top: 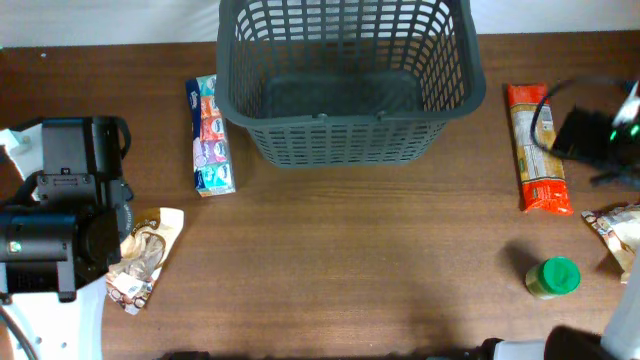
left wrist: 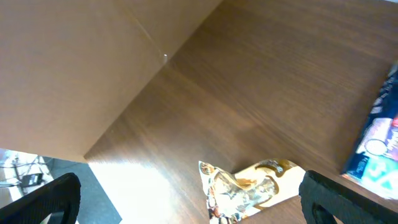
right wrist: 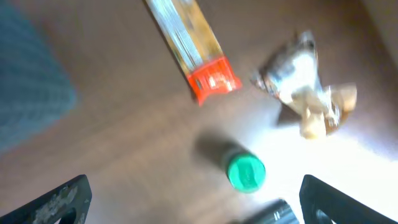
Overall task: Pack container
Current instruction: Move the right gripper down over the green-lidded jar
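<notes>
Snack packets (top: 150, 250) two; jar (top: 553, 277), pasta (top: 545, 180), tissues (top: 212, 135), container (top: 340, 140) one each.

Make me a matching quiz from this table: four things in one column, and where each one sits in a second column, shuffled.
Things
1. dark grey plastic lattice basket
2. blue rectangular tissue multipack
3. long red-ended pasta packet
4. small green-lidded jar

Places (overhead view)
A. right of the basket, lying lengthwise
B. far side, centred
C. near side, right
D. just left of the basket

Pairs: 1-B, 2-D, 3-A, 4-C
</notes>
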Robot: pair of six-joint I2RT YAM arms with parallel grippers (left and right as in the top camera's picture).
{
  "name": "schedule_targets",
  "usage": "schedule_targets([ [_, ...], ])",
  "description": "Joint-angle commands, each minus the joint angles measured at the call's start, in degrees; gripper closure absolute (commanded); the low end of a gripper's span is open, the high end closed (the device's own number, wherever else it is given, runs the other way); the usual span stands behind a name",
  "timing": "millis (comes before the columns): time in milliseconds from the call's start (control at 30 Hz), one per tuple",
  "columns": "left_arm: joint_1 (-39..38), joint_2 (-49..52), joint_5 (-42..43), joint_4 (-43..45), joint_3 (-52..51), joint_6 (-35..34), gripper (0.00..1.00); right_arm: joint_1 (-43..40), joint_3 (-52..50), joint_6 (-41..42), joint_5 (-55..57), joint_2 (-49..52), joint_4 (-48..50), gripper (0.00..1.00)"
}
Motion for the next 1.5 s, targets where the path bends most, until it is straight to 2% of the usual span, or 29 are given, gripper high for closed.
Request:
schedule_targets([
  [0,0.3,-0.2,5.5,0.0,0.5,-0.1,0.00,-1.9,-9.9,2.6,2.8,-7.6,-0.4,0.01],
  [200,0.3,-0.2,10.5,0.1,0.5,-0.1,0.00,-8.9,-20.5,10.1,6.4,-14.1,-0.3,0.01],
  [433,0.3,-0.2,10.5,0.1,0.5,-0.1,0.00,-16.3,-25.8,10.0,0.5,-14.2,0.3,0.01],
  [933,0.3,-0.2,10.5,0.1,0.5,-0.1,0.00,-17.0,-45.4,9.2,-4.2,-15.9,16.4,0.02],
  [1133,0.3,-0.2,10.5,0.1,0.5,-0.1,0.00,-17.0,-49.4,9.0,-4.2,-16.4,20.2,0.01],
  [1300,0.3,-0.2,10.5,0.1,0.5,-0.1,0.00,-17.9,-51.3,11.9,-3.7,-16.4,23.3,0.01],
  [1367,0.3,-0.2,10.5,0.1,0.5,-0.1,0.00,-19.7,-52.2,15.5,-3.1,-16.4,23.8,0.01],
  [1467,0.3,-0.2,10.5,0.1,0.5,-0.1,0.00,-22.9,-53.7,16.1,-3.3,-16.4,24.9,0.01],
])
